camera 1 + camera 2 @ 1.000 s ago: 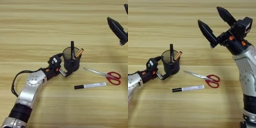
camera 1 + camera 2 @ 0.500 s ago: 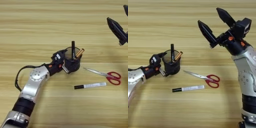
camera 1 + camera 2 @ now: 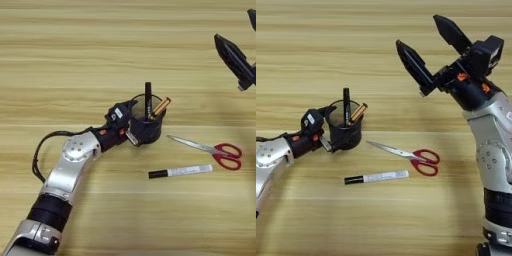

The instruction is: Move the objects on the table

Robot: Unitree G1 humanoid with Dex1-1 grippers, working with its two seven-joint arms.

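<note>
Left gripper (image 3: 131,131) is at the black mesh pen cup (image 3: 146,127), pressed against its left wall; its black fingers are still open at the cup's rim and side, though their exact placement is partly hidden by the cup. The cup stands upright near the middle of the light-brown wooden table (image 3: 100,55), holding a black pen (image 3: 148,100) standing straight and a gold pen (image 3: 161,107) leaning right. Red-handled steel scissors (image 3: 410,156) lie flat just right of the cup, blades toward it, not touching. Slim white marker with black cap (image 3: 376,177) lies below the scissors, toward the near edge, cap end left, apart from both. Right gripper (image 3: 428,59) hangs raised over the far right part of the table, its two black fingers spread wide, holding nothing, well apart from all objects. Step in hand, as I judge it: grasp on the cup is not yet made, move itself not yet done. Next move likely calls for closing the left gripper, then lifting or sliding the cup while level so the pens don't tip out, and clearing the scissor tips close by.
</note>
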